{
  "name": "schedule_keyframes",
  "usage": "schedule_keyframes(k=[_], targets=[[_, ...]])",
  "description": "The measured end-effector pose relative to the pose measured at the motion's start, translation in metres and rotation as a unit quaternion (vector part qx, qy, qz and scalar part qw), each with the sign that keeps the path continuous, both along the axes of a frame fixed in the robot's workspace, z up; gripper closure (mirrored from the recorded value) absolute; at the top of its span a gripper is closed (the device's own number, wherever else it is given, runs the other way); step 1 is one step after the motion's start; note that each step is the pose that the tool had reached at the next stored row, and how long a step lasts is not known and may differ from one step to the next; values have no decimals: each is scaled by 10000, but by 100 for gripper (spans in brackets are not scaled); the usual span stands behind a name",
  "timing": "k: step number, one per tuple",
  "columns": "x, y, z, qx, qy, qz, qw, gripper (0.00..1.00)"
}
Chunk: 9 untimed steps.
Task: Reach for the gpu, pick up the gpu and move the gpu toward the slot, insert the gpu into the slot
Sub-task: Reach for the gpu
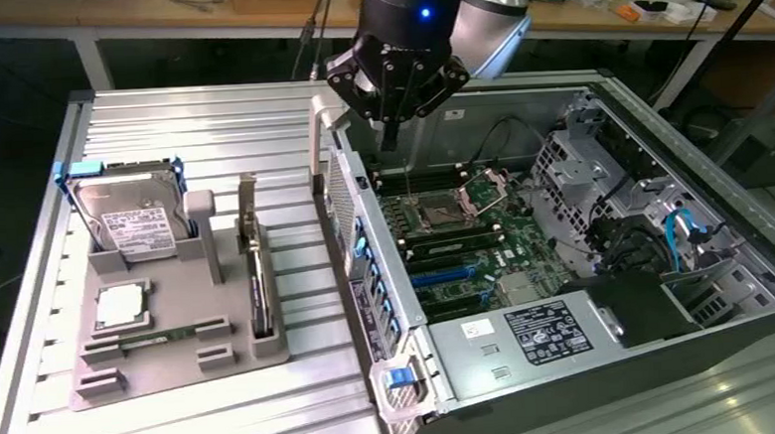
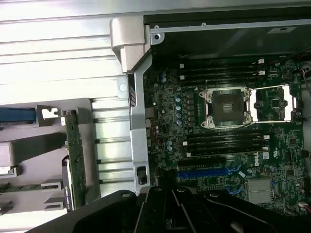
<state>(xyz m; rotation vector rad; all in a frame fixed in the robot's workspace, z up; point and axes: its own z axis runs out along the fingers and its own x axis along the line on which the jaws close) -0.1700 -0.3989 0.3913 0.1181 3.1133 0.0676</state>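
Lying nearest in the exterior view, the power supply (image 1: pixel 540 333) fills the front corner of the open computer case (image 1: pixel 713 344). To the exterior view's left, a grey holder tray (image 1: pixel 275 354) sits on the ribbed table (image 1: pixel 173 427), with a memory stick (image 1: pixel 148 339) and a processor chip (image 1: pixel 121 306) each in its own recess. The gpu (image 1: pixel 254 274) stands on edge in a slot of that tray, bracket end up, probably so a claw can take it from above. To the left of it, the hard drive (image 1: pixel 129 226) leans in a cradle.

The case's rear panel (image 1: pixel 348 229) stands upright between the tray and the motherboard (image 1: pixel 488 242), so I judge it the main obstacle between card and slot. On the board, the blue expansion slot (image 2: pixel 201 171) lies open, with memory banks and the processor socket (image 1: pixel 437 212) just beyond and loose cables (image 1: pixel 687 231) well to the side.

Farthest back, the gripper (image 1: pixel 391 127) hangs above the board's far edge, well apart from the gpu, its fingers pressed together on nothing.
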Motion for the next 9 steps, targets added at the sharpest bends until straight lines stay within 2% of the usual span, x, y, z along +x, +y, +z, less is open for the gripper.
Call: schedule_keyframes(k=[9], targets=[[-169,0,-13,0,11,0,10000,89]])
